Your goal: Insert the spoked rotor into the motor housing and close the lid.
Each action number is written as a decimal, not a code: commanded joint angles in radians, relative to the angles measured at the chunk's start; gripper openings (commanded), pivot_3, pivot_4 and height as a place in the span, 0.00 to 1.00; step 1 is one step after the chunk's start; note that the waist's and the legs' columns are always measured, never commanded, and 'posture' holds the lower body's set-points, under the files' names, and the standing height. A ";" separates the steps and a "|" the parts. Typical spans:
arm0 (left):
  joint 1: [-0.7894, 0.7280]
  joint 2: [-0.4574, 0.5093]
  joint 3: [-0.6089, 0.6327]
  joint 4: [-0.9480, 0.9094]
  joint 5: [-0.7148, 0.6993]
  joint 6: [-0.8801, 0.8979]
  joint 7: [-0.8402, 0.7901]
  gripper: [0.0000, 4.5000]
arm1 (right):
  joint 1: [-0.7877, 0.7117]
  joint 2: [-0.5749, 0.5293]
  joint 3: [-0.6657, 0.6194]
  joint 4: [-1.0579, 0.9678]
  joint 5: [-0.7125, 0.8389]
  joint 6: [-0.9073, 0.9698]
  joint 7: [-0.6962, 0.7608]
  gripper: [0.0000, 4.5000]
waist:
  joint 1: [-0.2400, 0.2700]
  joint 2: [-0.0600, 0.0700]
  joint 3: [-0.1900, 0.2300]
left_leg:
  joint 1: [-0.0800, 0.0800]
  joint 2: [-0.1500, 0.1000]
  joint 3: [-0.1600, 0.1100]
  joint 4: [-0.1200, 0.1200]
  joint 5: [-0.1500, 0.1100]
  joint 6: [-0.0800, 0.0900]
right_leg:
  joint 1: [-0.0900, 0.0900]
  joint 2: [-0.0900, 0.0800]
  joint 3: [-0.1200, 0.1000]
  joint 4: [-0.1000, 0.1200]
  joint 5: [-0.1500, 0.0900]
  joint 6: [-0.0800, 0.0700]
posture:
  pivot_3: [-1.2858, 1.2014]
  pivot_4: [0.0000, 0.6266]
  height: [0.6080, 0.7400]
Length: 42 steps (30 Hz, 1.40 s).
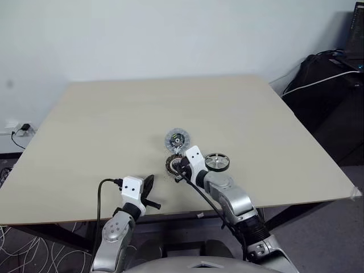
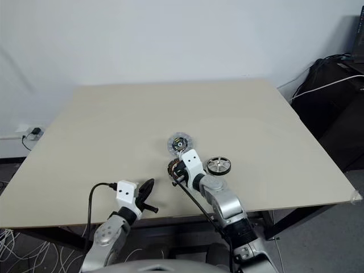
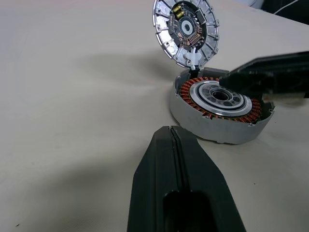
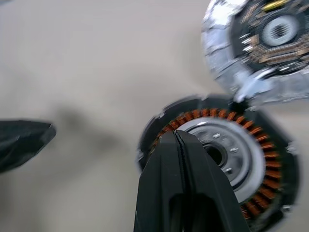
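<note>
The motor housing [image 3: 219,108], with copper windings around a silver centre, lies near the table's front middle. Its lid [image 3: 186,30] stands tilted open at the housing's far edge, with the green-and-black circuit face showing. The spoked rotor [image 1: 216,162] lies flat on the table just right of the housing. My right gripper [image 4: 176,133] is shut and empty, its tip over the near-left windings; I cannot tell whether it touches them. My left gripper [image 3: 170,129] is also shut and empty. It points at the housing from the left near the table's front edge, well short of it.
The beige table [image 1: 114,125] stretches wide to the left and far side of the parts. A black bag with cables [image 1: 327,85] sits on the floor off the right edge. On the left wall is a power outlet [image 1: 20,129].
</note>
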 commanded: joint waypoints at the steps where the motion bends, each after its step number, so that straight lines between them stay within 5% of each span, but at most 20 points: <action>1: -0.013 0.001 -0.005 -0.023 -0.002 -0.009 -0.001 0.00 | -0.005 0.024 -0.055 -0.062 0.002 -0.090 -0.061 0.01 | 0.000 0.000 0.000 | 0.000 0.000 0.000 0.000 0.000 0.000 | 0.000 0.000 0.000 0.000 0.000 0.000 | 0.52 0.00 1.00; 8: -0.004 0.010 -0.013 -0.033 0.012 -0.015 -0.002 0.00 | 0.116 -0.021 -0.143 -0.154 -0.094 -0.247 -0.234 0.01 | 0.005 0.000 0.000 | 0.000 0.000 0.000 0.000 0.000 0.000 | 0.000 0.000 0.000 0.000 0.000 0.000 | 0.52 0.00 1.00; 15: -0.008 0.024 -0.026 -0.022 0.004 0.004 -0.028 0.00 | 0.325 -0.065 -0.310 -0.325 -0.058 -0.176 -0.301 0.01 | 0.008 0.000 0.000 | -0.002 0.000 0.000 0.000 0.000 0.000 | -0.001 -0.001 0.001 0.000 -0.003 0.004 | 0.52 0.00 1.00; 18: -0.028 0.032 -0.028 -0.011 0.002 0.014 -0.038 0.00 | 0.372 -0.034 -0.360 -0.365 0.006 -0.121 -0.303 0.13 | 0.004 0.001 0.001 | -0.001 0.001 0.000 0.000 0.000 0.000 | -0.001 0.000 0.000 0.000 -0.004 0.004 | 0.52 0.00 1.00; 27: -0.036 0.040 -0.025 -0.010 -0.003 0.031 -0.053 0.00 | 0.332 0.099 -0.436 -0.401 0.148 0.004 -0.371 0.76 | 0.003 0.003 0.002 | 0.000 0.001 0.001 0.001 0.000 0.000 | -0.001 0.000 0.001 0.000 -0.005 0.000 | 0.52 0.00 1.00; 42: -0.019 0.030 -0.022 -0.019 -0.008 0.040 -0.051 0.00 | 0.197 0.207 -0.611 -0.353 0.594 0.268 -0.529 0.76 | 0.002 0.006 0.003 | -0.003 0.001 0.001 -0.001 0.000 0.001 | -0.004 0.000 0.002 0.000 -0.004 0.001 | 0.52 0.00 1.00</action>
